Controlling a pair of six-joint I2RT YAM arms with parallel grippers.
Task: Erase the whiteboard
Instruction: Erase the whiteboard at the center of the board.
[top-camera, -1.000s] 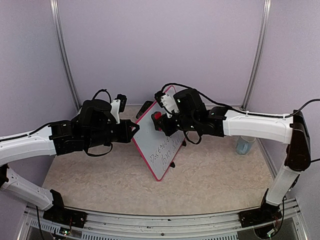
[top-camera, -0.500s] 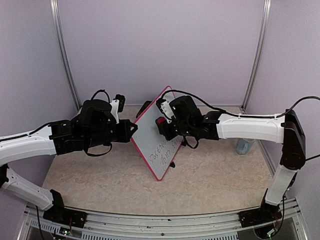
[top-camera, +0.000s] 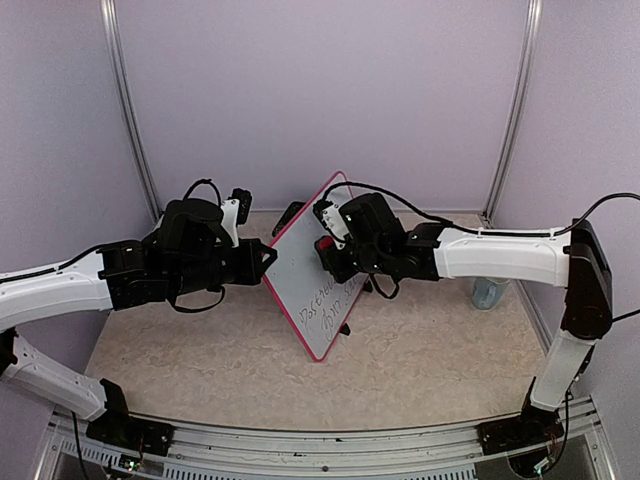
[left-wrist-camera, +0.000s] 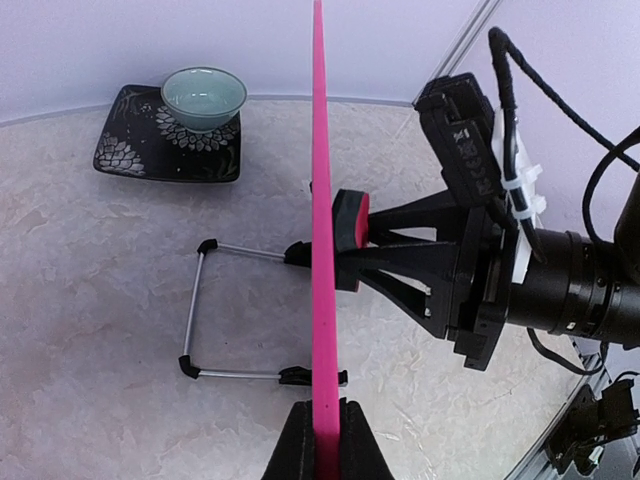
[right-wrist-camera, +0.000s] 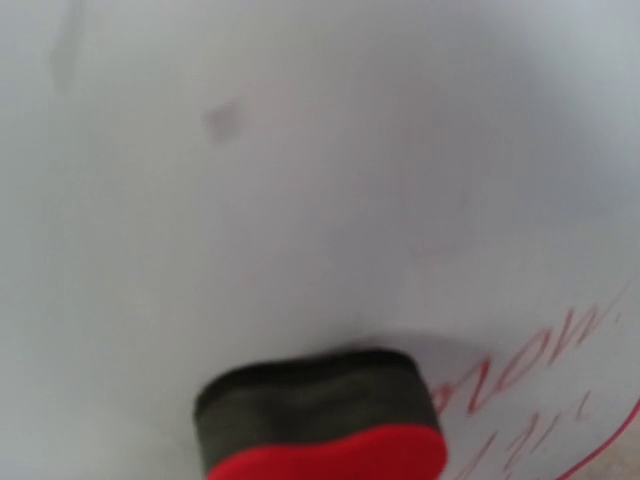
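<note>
Purple-ish walls, marbled beige table (top-camera: 200, 350), one arm reaching in from each side. Biggest thing is the whiteboard (top-camera: 312, 290). It's up on edge near the middle of the table, tilted, with its wire stand (left-wrist-camera: 195, 312) sticking out the back and its face toward the right arm.

On the left side, the left gripper (left-wrist-camera: 321, 432) is clenched on the pink frame edge. Pretty sure that's just bracing, so the board doesn't skid or tip when it gets pushed on.

Opposite it, the right gripper (left-wrist-camera: 358, 250) is squeezing the eraser (right-wrist-camera: 320, 420), black felt side against the white face, roughly upper-middle. Looks like contact to me, no gap I can spot.

The writing (top-camera: 330, 300) sits lower down, toward the bottom corner. The upper area looks blank apart from a faint smudge, so my guess is the wipe has to head down there.

A dish (left-wrist-camera: 170, 145) with a bowl (left-wrist-camera: 204, 95) on it sits behind the board, well apart from everything.
</note>
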